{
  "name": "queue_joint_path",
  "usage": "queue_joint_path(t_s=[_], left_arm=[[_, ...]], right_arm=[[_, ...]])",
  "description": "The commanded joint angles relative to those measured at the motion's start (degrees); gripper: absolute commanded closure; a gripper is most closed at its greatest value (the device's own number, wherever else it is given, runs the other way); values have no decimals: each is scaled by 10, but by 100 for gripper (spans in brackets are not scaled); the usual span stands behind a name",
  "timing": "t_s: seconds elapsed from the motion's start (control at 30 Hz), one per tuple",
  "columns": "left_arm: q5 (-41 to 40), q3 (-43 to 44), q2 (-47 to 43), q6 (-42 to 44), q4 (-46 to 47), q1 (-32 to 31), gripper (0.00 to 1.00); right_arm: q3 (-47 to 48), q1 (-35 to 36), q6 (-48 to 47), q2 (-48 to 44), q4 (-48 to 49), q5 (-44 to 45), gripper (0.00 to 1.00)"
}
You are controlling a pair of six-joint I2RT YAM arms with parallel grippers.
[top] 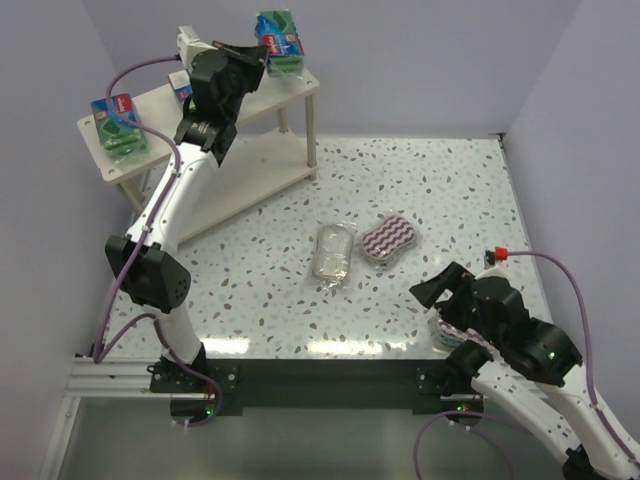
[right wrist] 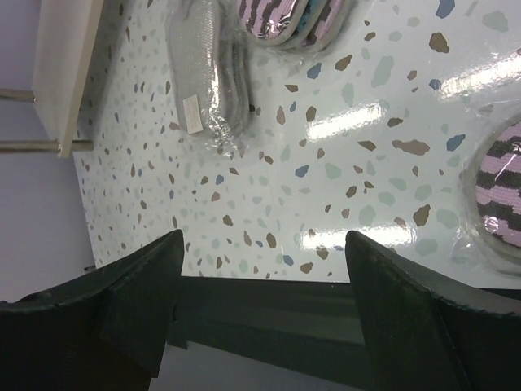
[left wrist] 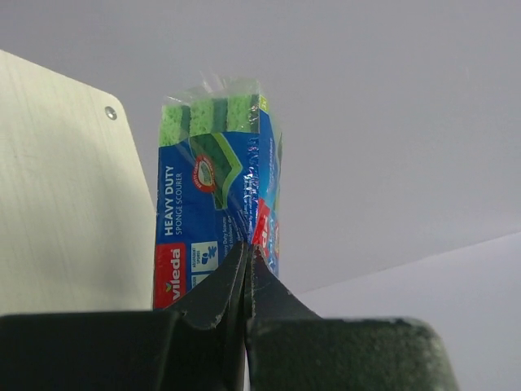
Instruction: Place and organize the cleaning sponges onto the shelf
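My left gripper is shut on the wrapper edge of a green-and-blue sponge pack, held upright over the right end of the shelf's top board. In the left wrist view the pack stands beyond the closed fingertips, beside the board. A second pack sits on the board's left end. A third is partly hidden behind the arm. The silvery pack and a striped oval pad lie mid-table. My right gripper is open and empty, over the other oval pad.
The right wrist view shows the silvery pack, one striped pad, the other pad at the right edge, a shelf corner, and the open gripper above the table's dark front edge. Walls enclose the table.
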Motion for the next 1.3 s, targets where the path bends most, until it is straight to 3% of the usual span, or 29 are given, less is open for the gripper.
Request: queue_joint_path(t_s=[0.0,0.1,0.4,0.6,0.77,0.8,0.83,1.03,1.27], left_arm=[[-68,30,-18,-43,-18,-1,100],[-117,18,-30,-41,-45,-7,100],[-138,22,-17,-72,-74,-7,100],[-138,27,-12,-79,-87,-8,72],[-141,38,-18,-69,-92,-8,35],[-141,39,-22,-63,-92,-8,35],[-141,39,-23,-59,-89,-8,28],[-110,39,-55,-16,-49,-12,10],[-10,-47,-130,30,54,-31,8]], right_arm=[[-6,2,-9,-5,10,-6,16],[-13,2,-12,-5,14,-11,16],[-18,2,-15,5,33,-22,15],[-23,2,-15,-1,31,-25,14],[-24,2,-15,-1,32,-26,13],[-24,2,-15,-1,32,-26,12],[-25,2,-15,-1,32,-26,12],[-26,2,-17,0,38,-28,12],[-31,2,-25,5,40,-24,11]])
